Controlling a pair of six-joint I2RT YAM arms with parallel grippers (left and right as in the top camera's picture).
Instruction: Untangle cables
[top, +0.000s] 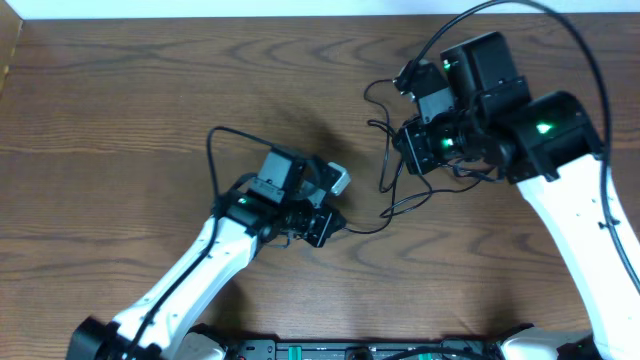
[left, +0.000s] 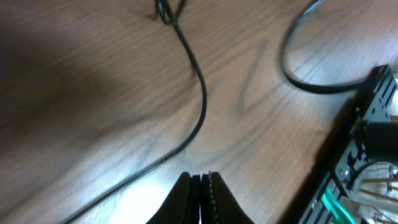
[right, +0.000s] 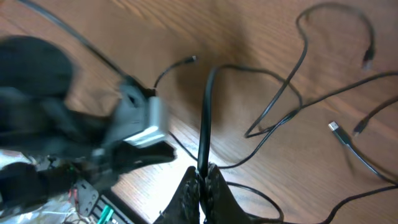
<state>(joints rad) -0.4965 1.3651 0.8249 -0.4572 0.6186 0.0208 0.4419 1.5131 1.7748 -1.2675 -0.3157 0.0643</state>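
Note:
Several thin black cables (top: 385, 165) lie looped together on the wooden table between my two arms, with small plug ends (right: 336, 129) showing in the right wrist view. My right gripper (right: 202, 171) is shut on one black cable (right: 205, 112), which rises from the jaws and bends off to the right; in the overhead view this gripper (top: 403, 140) sits at the tangle's right side. My left gripper (left: 200, 180) is shut, with nothing visible between its fingers. One thin cable (left: 199, 81) curves past it to the lower left. From above, the left gripper (top: 338, 224) sits at that cable's left end.
A thick black robot wire (left: 305, 78) loops near the left arm's base hardware (left: 367, 143). The left arm's wrist (right: 140, 127) appears blurred at the left of the right wrist view. The table's far edge (top: 200, 20) runs along the top.

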